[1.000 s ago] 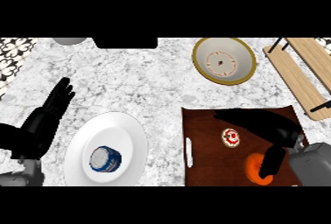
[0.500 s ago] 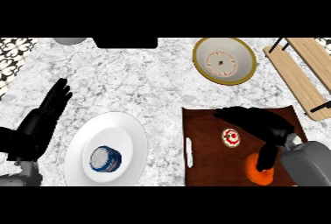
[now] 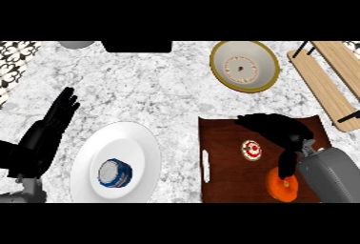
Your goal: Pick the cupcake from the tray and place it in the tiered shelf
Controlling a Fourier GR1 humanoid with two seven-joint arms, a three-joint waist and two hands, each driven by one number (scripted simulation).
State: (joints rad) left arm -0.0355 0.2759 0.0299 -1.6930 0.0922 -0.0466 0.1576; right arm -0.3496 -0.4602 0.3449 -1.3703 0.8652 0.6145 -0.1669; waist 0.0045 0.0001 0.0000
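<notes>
Tray (image 3: 225,138) holds 1 cupcake (image 3: 251,148) and 1 orange item (image 3: 281,191), right hand (image 3: 277,127) over it, fingers wide, left hand (image 3: 45,136) fingers straight, plate (image 3: 123,143) holds 1 blue cup (image 3: 114,172)

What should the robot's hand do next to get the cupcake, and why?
Probably lower the right hand and curl its fingers round the cupcake. The hand is open above the tray, and the cupcake sits there just beside it, not yet held. The tiered shelf is farther off to the right.
</notes>
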